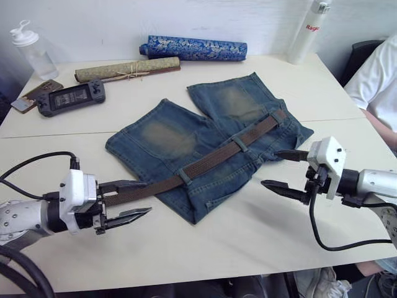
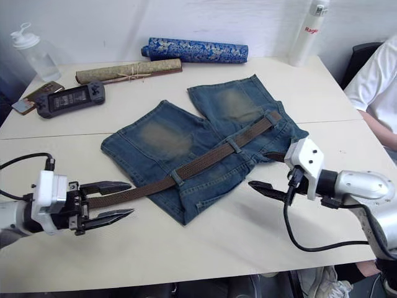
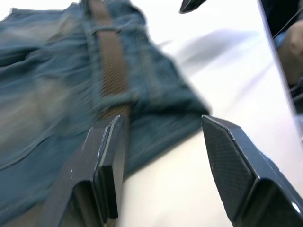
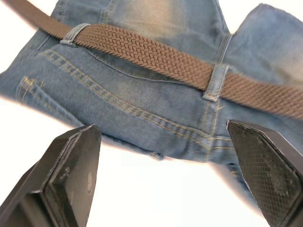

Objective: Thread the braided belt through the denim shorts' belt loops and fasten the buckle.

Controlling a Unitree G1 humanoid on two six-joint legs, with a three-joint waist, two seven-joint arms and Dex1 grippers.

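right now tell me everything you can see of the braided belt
The braided belt is a long, narrow dark-brown woven strap lying flat and diagonal along the waistband of the denim shorts. It passes under at least two belt loops, seen closely in the right wrist view. Its near end runs off the shorts toward the left gripper, beneath that gripper's far finger. Its far end reaches the shorts' far edge by the right gripper. I cannot make out the buckle.

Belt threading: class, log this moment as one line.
braided belt: through three belt loops | denim shorts: flat | left gripper: open | right gripper: open
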